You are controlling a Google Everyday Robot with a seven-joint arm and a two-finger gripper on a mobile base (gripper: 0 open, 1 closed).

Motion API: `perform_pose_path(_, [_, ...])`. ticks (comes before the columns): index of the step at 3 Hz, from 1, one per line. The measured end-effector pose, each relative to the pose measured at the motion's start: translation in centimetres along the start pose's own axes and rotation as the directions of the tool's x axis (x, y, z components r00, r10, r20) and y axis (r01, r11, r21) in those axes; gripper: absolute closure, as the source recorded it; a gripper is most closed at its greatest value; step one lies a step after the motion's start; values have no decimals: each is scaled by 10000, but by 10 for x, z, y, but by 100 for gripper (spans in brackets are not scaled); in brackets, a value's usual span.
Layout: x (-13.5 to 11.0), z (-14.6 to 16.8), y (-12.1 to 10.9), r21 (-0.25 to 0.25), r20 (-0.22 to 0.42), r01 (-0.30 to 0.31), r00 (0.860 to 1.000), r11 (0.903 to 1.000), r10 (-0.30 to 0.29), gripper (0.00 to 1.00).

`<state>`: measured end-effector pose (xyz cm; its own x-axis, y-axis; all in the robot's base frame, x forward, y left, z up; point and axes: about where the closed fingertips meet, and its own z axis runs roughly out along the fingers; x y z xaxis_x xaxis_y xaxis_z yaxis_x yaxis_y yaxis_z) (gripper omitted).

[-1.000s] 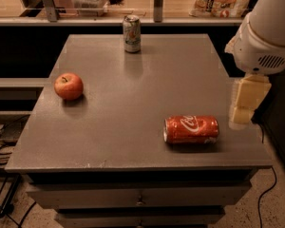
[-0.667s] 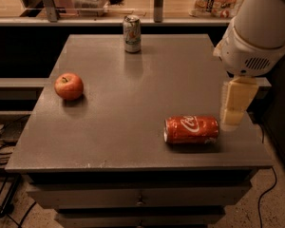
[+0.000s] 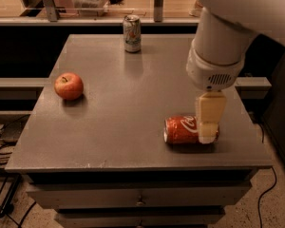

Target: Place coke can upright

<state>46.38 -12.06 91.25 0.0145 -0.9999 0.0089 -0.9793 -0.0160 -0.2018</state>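
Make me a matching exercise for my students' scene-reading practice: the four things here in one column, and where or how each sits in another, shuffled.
Things: 1 coke can; 2 pale can; 3 apple; 4 gripper.
Places: A upright at the table's far edge; B on its side, front right; C left side of the table; D over the coke can's right end.
Pairs: 1-B; 2-A; 3-C; 4-D.

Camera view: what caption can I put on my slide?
Robot gripper low over a coke can lying sideways on a table.
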Motion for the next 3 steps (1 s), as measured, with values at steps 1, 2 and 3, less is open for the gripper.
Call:
perform_pose_path(1, [-8,22,9,-448,-314,154,9994,9989,-168,0])
perform_pose_path(2, [-8,42,18,-654,-776,159,9968,9977,-210,0])
perform_pose_path(3, [-6,58,26,-876,-1147,108,9932,9961,-208,17])
